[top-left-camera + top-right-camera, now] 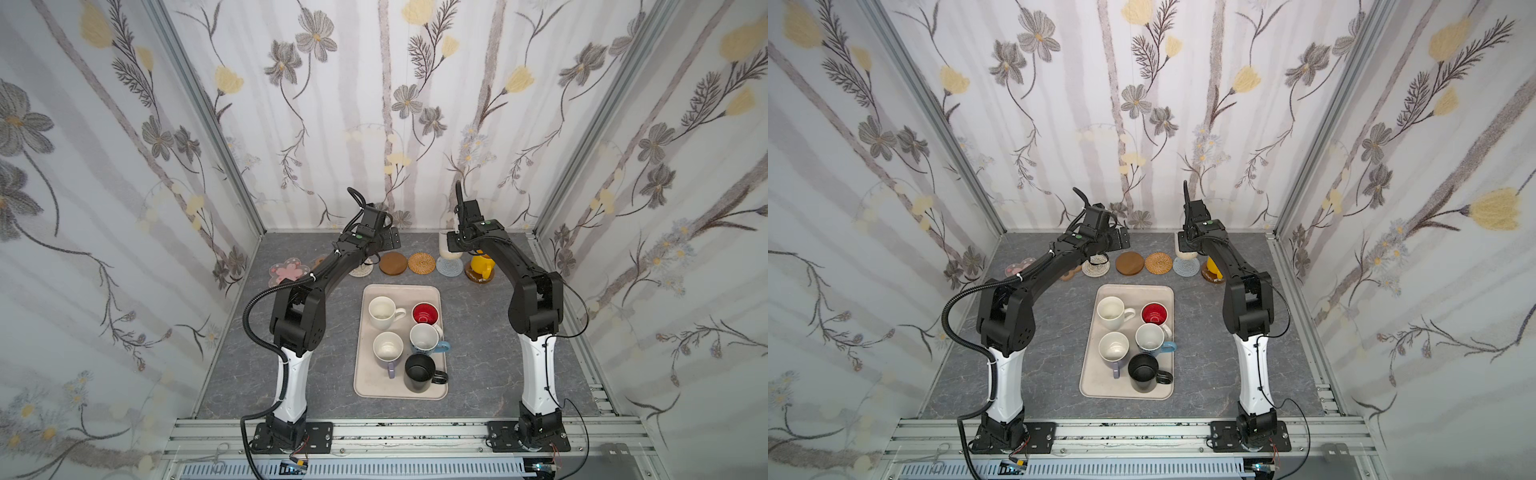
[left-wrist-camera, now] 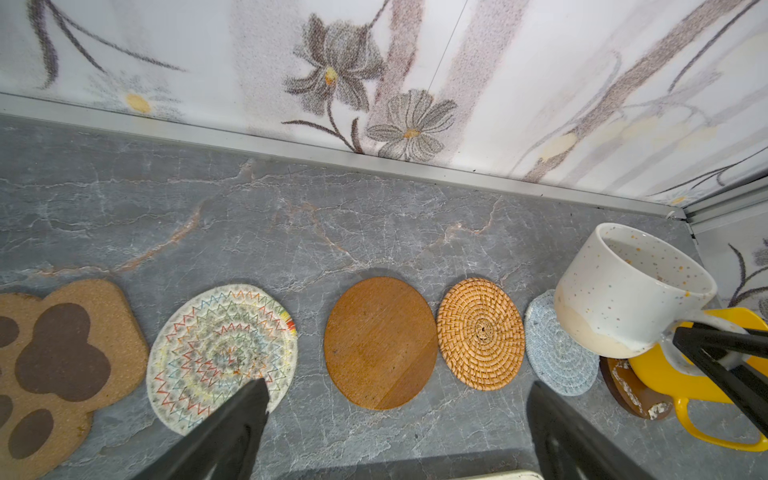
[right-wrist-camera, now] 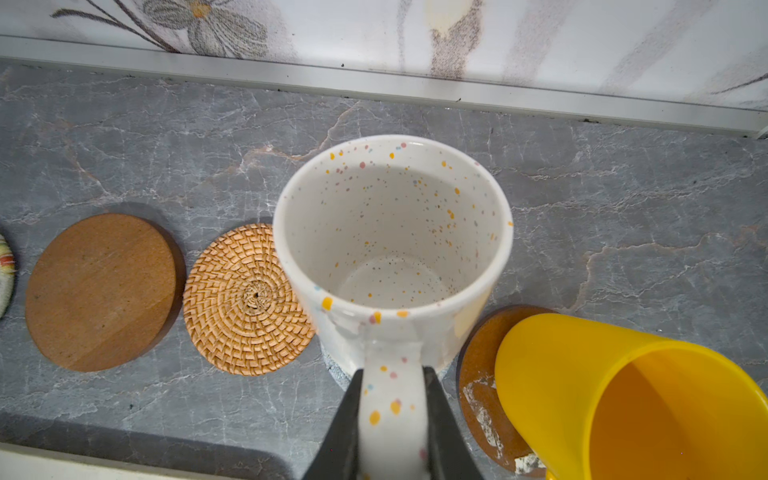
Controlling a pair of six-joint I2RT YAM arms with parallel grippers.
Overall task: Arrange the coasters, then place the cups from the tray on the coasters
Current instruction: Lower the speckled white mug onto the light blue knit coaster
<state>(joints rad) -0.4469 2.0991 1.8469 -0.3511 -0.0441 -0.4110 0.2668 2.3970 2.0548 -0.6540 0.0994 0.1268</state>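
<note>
Putting cups on coasters now. Gripping the speckled white mug point(image 3: 390, 232) by its handle with the right pincer point(image 3: 393, 374), clamped tight, just over the grey-blue round coaster point(image 2: 552, 357). With the left pincer point(image 2: 399, 386) wide apart, holding nothing. Next, likely: lower it flat, let go, then reach back to the tray point(image 1: 374, 386). No writing to read.

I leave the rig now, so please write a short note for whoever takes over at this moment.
Grippers: left gripper open, empty, above the coasters; right gripper shut on the speckled mug handle, mug over the grey-blue coaster, contact unclear.
Done: seven coasters in a row; yellow mug on the amber disc.
Left: set the speckled mug down; move cream, red-inside, lavender, light blue and black mugs from the tray to pink flower, paw, crocheted, wooden and rattan coasters.
</note>
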